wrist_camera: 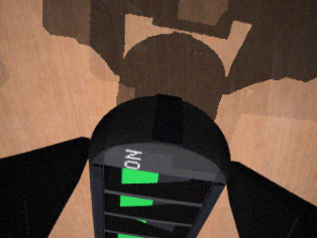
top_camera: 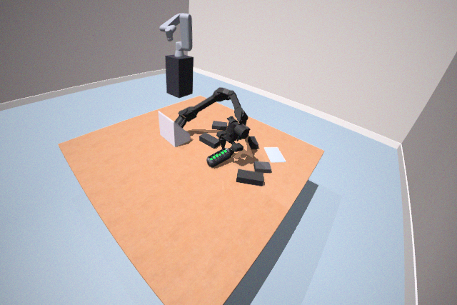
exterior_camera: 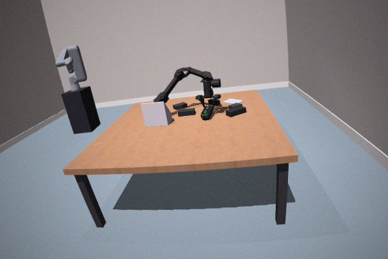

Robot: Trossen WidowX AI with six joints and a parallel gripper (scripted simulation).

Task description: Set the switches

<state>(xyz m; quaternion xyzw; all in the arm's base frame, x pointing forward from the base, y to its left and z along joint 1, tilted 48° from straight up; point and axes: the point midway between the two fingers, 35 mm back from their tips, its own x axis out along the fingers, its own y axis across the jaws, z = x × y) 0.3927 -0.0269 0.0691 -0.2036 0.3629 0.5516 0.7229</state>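
The dark grey controller unit (top_camera: 219, 158) (exterior_camera: 206, 113) (wrist_camera: 160, 124) has its switch side up and green switch ends showing. It looks tilted, with the end at the gripper raised off the bench. In the wrist view the ON mark is near that rounded end; two switches below it show broad green ends and the third only a sliver. The rest are cut off by the lower edge. My gripper (top_camera: 229, 148) (exterior_camera: 209, 105) (wrist_camera: 159, 158) is shut on the unit, one finger against each long side near this end. The underside label is hidden.
Dark modules lie around the unit: one (top_camera: 209, 140) (exterior_camera: 187, 112) towards the arm base, others (top_camera: 250, 177) (top_camera: 262, 166) on the opposite side. A white wedge-shaped block (top_camera: 168, 130) (exterior_camera: 153, 114) stands by the arm base. A pale flat sheet (top_camera: 274, 154) (exterior_camera: 233, 101) lies beyond the modules.
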